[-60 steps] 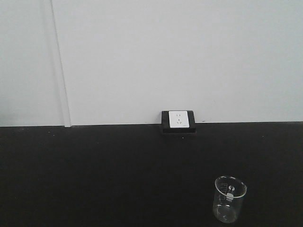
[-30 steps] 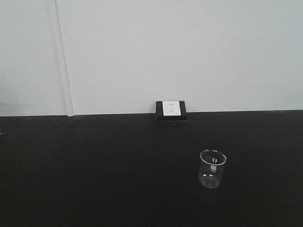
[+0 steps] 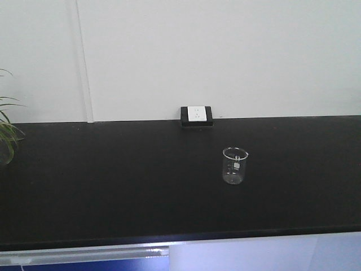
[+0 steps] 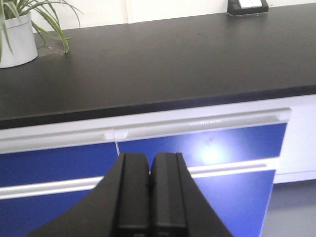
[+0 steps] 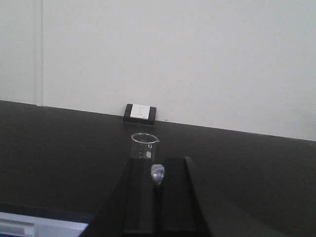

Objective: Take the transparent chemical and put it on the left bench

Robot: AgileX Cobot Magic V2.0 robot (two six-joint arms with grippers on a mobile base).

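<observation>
Left gripper [image 4: 150,160]: both black fingers pressed flat together, no gap, nothing between them. Right gripper [image 5: 157,163]: fingers drawn in to a narrow slit, pinching the transparent chemical [image 5: 157,174]. Its bulb end shows at the fingertips, and the rest is hidden between the fingers.

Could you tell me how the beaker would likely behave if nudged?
The beaker looks empty and thin-walled, so it is probably light and would slide easily on the counter. It is taller than wide, so a high push might tip it, and on its round side it would likely roll. It appears to be glass, so probably fragile.
</observation>
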